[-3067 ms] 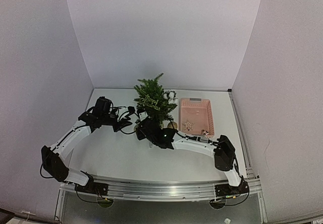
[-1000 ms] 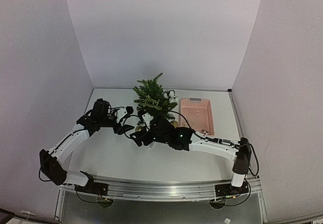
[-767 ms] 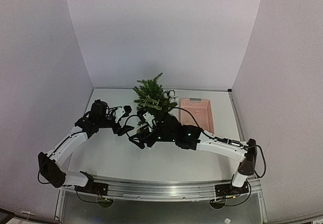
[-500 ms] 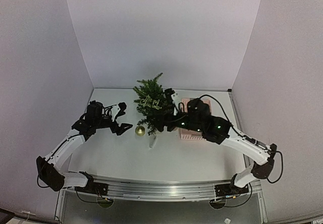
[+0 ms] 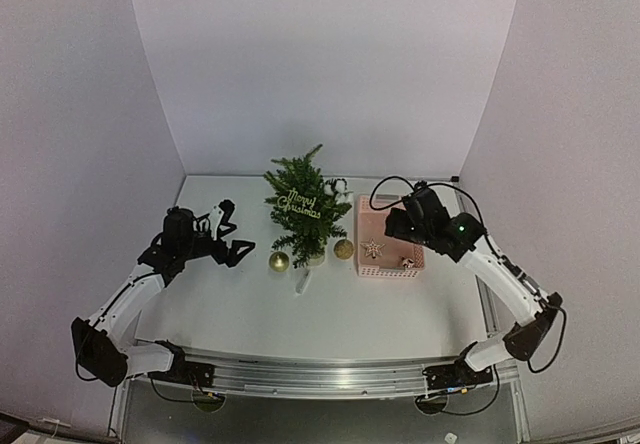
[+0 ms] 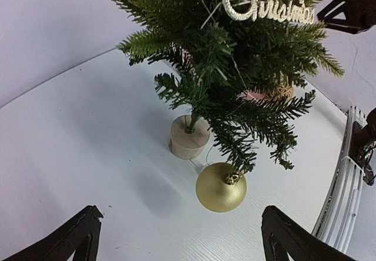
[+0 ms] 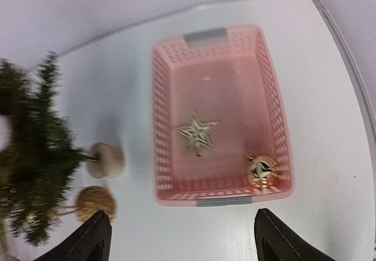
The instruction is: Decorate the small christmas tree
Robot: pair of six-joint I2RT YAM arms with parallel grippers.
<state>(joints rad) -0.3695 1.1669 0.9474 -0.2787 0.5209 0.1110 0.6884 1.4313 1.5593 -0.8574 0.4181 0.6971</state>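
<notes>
The small christmas tree (image 5: 303, 209) stands mid-table on a pale round pot (image 6: 188, 139) and carries a glittery "Merry Christmas" sign (image 6: 265, 3). A matte gold ball (image 6: 221, 187) hangs from a low branch, near the table. A glittery gold ball (image 7: 94, 203) hangs on the tree's other side. My left gripper (image 5: 228, 234) is open and empty, left of the tree. My right gripper (image 5: 392, 226) is open and empty above the pink basket (image 7: 164, 117), which holds a gold star (image 7: 197, 133) and a small gold ornament (image 7: 261, 168).
A small white object (image 5: 301, 282) lies on the table in front of the tree. White walls close in the table on three sides. A metal rail (image 5: 320, 372) runs along the near edge.
</notes>
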